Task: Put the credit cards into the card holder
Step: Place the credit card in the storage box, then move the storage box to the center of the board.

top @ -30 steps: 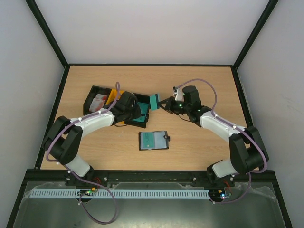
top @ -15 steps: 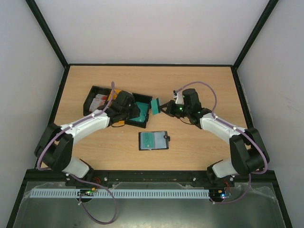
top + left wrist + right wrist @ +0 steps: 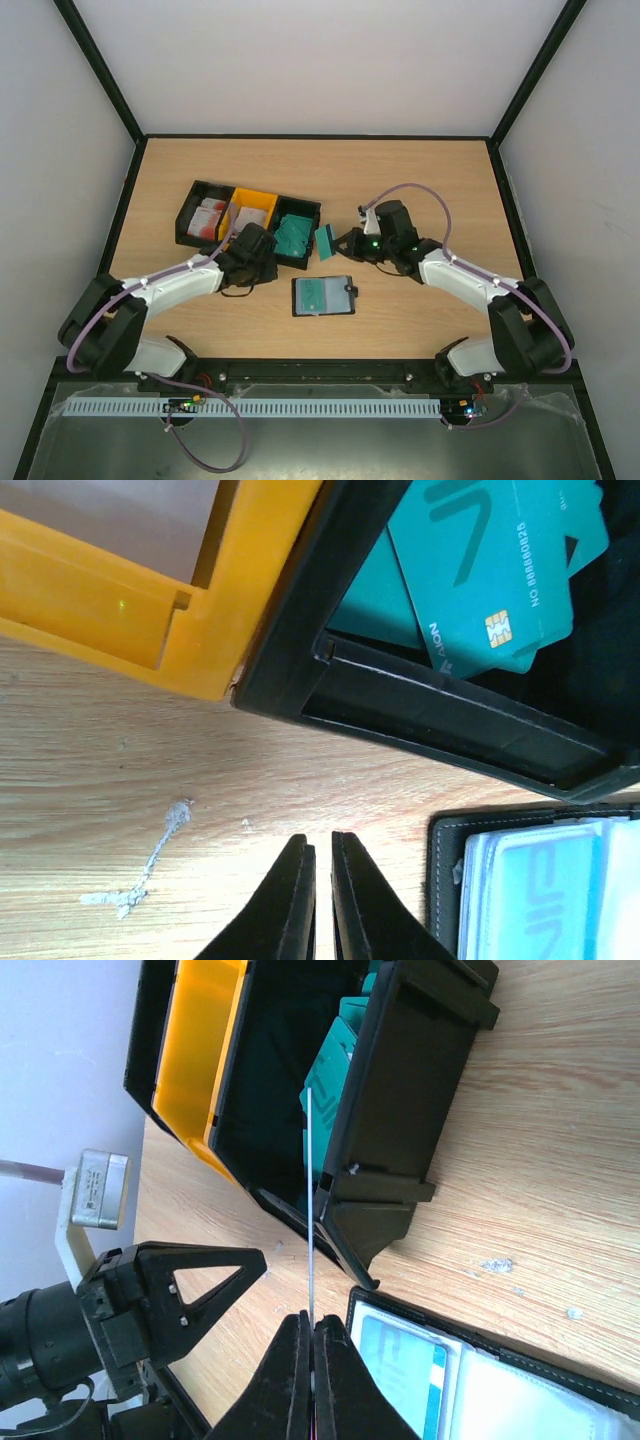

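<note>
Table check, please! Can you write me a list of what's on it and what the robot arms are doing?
Surface: wooden table; a small white scuff near the left pincer.
Job's things: card holder lies open with a pocketed card in it. There are teal cards in the right end of the bin row and red-and-white cards in its left end.
Clutter: nothing seen besides the bins.
Pincers: left pincer is shut and holds nothing. Right pincer is shut on a held teal card, which stands on edge.
Cables: purple cables loop along both arms.
Surroundings: white walls and a black frame.
</note>
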### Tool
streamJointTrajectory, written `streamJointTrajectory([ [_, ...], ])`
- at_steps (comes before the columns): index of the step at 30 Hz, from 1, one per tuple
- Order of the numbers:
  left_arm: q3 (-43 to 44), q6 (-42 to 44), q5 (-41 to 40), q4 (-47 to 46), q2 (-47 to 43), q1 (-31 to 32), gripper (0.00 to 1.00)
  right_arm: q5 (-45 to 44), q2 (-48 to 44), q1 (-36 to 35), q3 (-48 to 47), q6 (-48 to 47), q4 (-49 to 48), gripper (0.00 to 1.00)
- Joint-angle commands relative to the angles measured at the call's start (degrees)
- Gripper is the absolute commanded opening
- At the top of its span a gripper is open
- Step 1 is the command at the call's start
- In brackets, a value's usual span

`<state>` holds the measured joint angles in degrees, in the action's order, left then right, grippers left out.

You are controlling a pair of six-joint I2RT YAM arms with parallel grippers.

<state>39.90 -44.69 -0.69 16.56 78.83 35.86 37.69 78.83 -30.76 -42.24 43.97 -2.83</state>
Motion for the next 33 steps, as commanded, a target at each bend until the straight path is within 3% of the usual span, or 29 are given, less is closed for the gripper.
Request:
streamJointTrajectory([
  [1,0.5,0.2,-2.2,-0.8,3.0,0.9,0.09,-2.1,-2.5,-0.5,1.2,0.1,1.1,0.02],
  [9,8.6,3.4,-4.0,-3.5,13.9,1.0,0.13,-5.8,-5.0,-0.5,1.7,-1.5,5.0,0.02],
  [22,18.3,8.1,-0.5,-9.1,21.0,0.4,0.22,-8.0,-8.8,-0.5,8.2,-3.4,6.5,0.02],
  [28,7.6,3.0,6.9,-18.8,9.1,3.9,0.52,0.0,-12.5,-0.5,12.3,2.1,-4.6,0.02],
  [33,-3.5,-7.1,9.3,-28.6,-5.4,6.2,0.73,4.1,-16.1,-0.5,15.4,7.8,-15.2,0.02],
])
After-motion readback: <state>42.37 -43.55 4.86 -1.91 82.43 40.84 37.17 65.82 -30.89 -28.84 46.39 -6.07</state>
